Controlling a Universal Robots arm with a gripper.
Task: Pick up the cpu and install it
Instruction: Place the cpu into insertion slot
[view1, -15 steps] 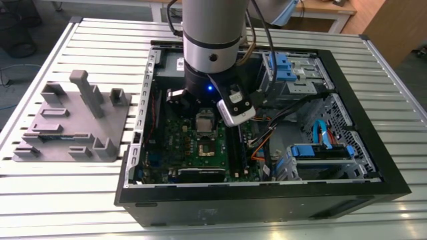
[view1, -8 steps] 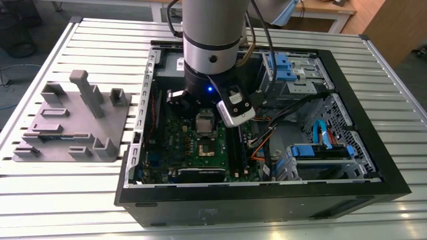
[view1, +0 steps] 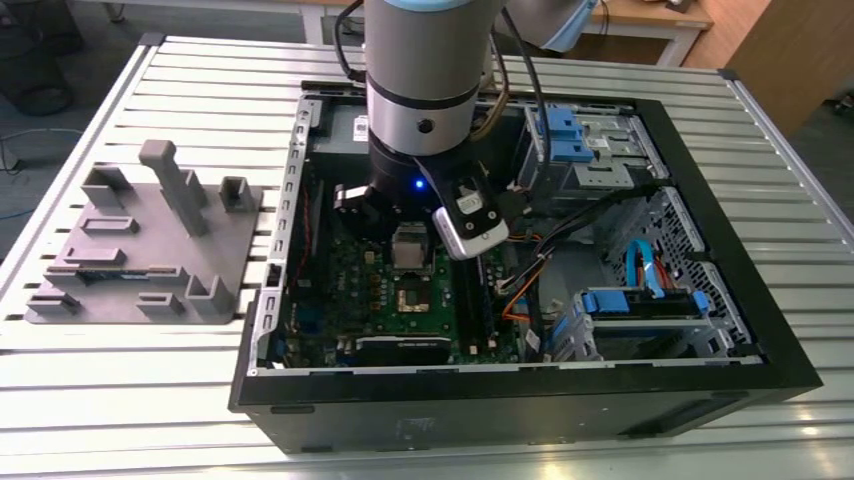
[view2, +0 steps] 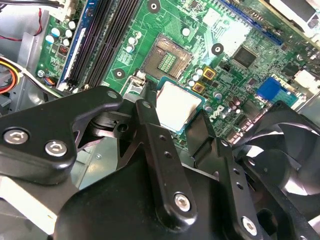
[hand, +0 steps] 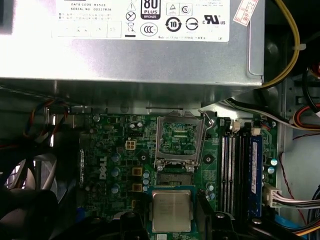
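Note:
My gripper (view2: 176, 119) is shut on the cpu (view2: 178, 104), a small flat square chip with a silvery top, held by two opposite edges between the black fingers (view2: 150, 131). In the first wrist view the cpu (hand: 171, 210) hangs just short of the open socket (hand: 174, 176), whose metal frame (hand: 180, 136) is flipped up. In the second wrist view the socket (view2: 167, 60) lies bare on the green motherboard (view2: 235, 30). In the exterior view the gripper (view1: 411, 248) is down inside the computer case (view1: 747, 330), above the socket (view1: 411, 297).
A grey plastic fixture (view1: 134, 250) sits on the slatted table at the exterior view's left. Black memory slots (hand: 231, 170) run beside the socket. The power supply (hand: 125, 55), cables (view1: 534, 280), blue drive bays (view1: 641, 305) and a black fan (view2: 285, 150) crowd the case.

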